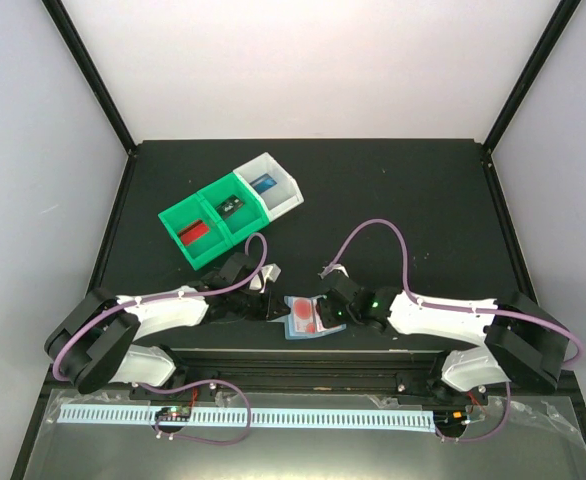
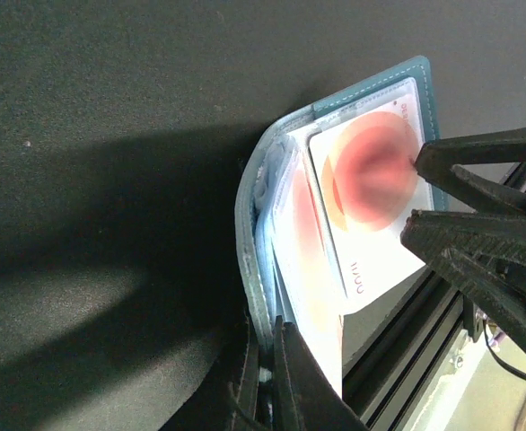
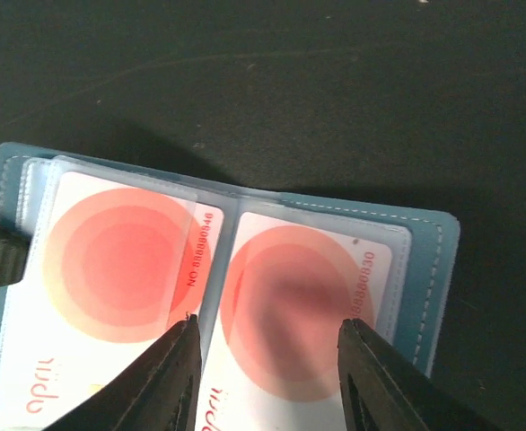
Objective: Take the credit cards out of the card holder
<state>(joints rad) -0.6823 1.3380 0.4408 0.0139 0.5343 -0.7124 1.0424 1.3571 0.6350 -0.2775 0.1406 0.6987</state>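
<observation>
The pale blue card holder (image 1: pixel 308 318) lies open near the table's front edge. In the right wrist view it (image 3: pixel 425 269) holds two white cards with round red marks, a left card (image 3: pixel 110 269) and a right card (image 3: pixel 299 314). My right gripper (image 3: pixel 267 355) is open, its jaws straddling the right card. My left gripper (image 2: pixel 267 386) is shut on the holder's left edge (image 2: pixel 249 224). The right gripper's fingers (image 2: pixel 478 233) show over the card (image 2: pixel 371 180) in the left wrist view. In the top view the left gripper (image 1: pixel 273 300) and the right gripper (image 1: pixel 335 305) flank the holder.
Two joined green bins (image 1: pixel 213 225) and a white bin (image 1: pixel 270 190) stand at the back left. They hold a red card (image 1: pixel 192 235), a black card (image 1: pixel 231 207) and a blue card (image 1: pixel 263 184). A metal rail (image 1: pixel 303 370) runs along the front edge.
</observation>
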